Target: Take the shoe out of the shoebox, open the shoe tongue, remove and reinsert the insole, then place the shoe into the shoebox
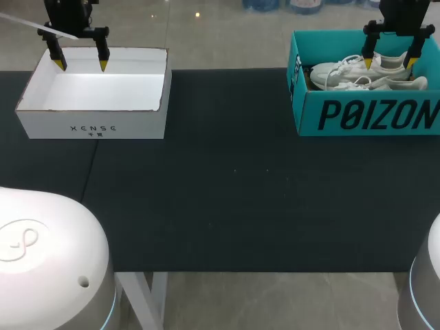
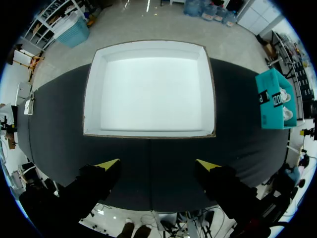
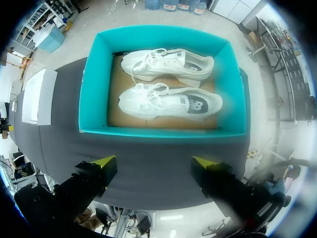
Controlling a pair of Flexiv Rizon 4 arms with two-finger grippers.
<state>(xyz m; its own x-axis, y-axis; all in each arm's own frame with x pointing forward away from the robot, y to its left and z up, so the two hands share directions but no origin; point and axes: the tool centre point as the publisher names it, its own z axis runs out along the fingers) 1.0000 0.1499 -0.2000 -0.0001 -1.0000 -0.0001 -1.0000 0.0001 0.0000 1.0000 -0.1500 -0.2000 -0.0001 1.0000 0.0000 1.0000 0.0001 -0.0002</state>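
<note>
The right hand (image 1: 389, 63) hangs over the teal shoebox (image 1: 364, 115), fingers wide apart, touching nothing. Two white shoes (image 3: 168, 101) sit upright inside the shoebox. The left hand (image 1: 82, 65), likewise spread and empty, hangs above the white box (image 1: 89, 127) on the counter (image 1: 227, 199).

Bright overhead light; glare inside white box (image 1: 103, 89).

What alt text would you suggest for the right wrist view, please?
An open teal shoebox on the dark table holds a white shoe and its mate side by side. The box lies ahead of the right gripper, which is open and empty.
</note>
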